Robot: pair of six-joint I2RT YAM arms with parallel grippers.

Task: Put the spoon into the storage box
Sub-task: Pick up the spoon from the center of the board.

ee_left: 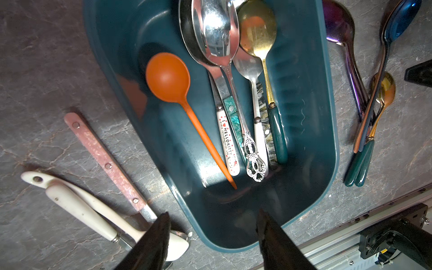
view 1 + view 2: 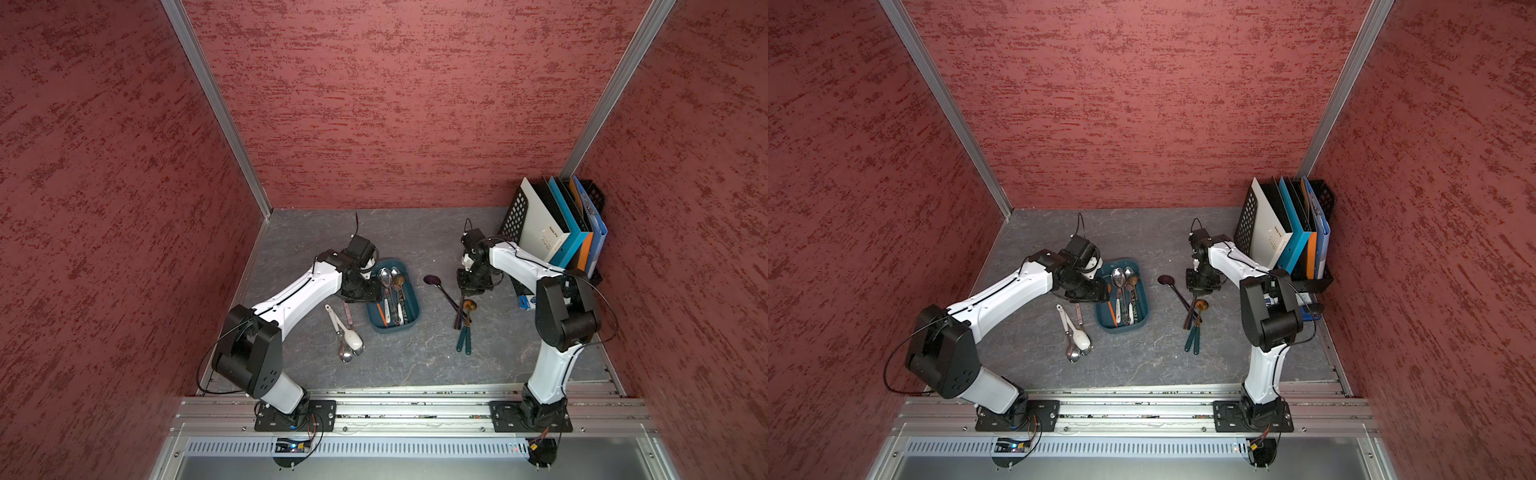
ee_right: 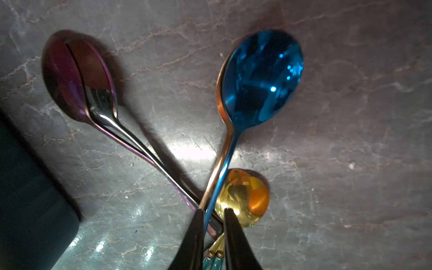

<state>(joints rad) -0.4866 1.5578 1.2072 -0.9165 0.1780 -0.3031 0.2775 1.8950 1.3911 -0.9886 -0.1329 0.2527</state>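
The right gripper (image 3: 214, 210) has its two fingers close together, one on each side of the thin handle of the blue spoon (image 3: 261, 77). Whether they already press on the handle, I cannot tell. This spoon lies on the grey table (image 2: 415, 365), and its handle crosses over the handle of a purple spoon (image 3: 77, 77). A small gold spoon (image 3: 247, 198) lies just beside the crossing, partly under the fingers. The storage box (image 2: 417, 299) is near this group, on its left, and does not touch it. Inside the box several spoons lie along its length, among them an orange spoon (image 1: 168, 77). The left gripper (image 1: 214, 215) hangs above the left rim of the box, its fingers well apart and holding nothing. On that side of the box, white-handled spoons (image 1: 77, 203) and a pink-handled utensil (image 1: 105, 159) lie on the table
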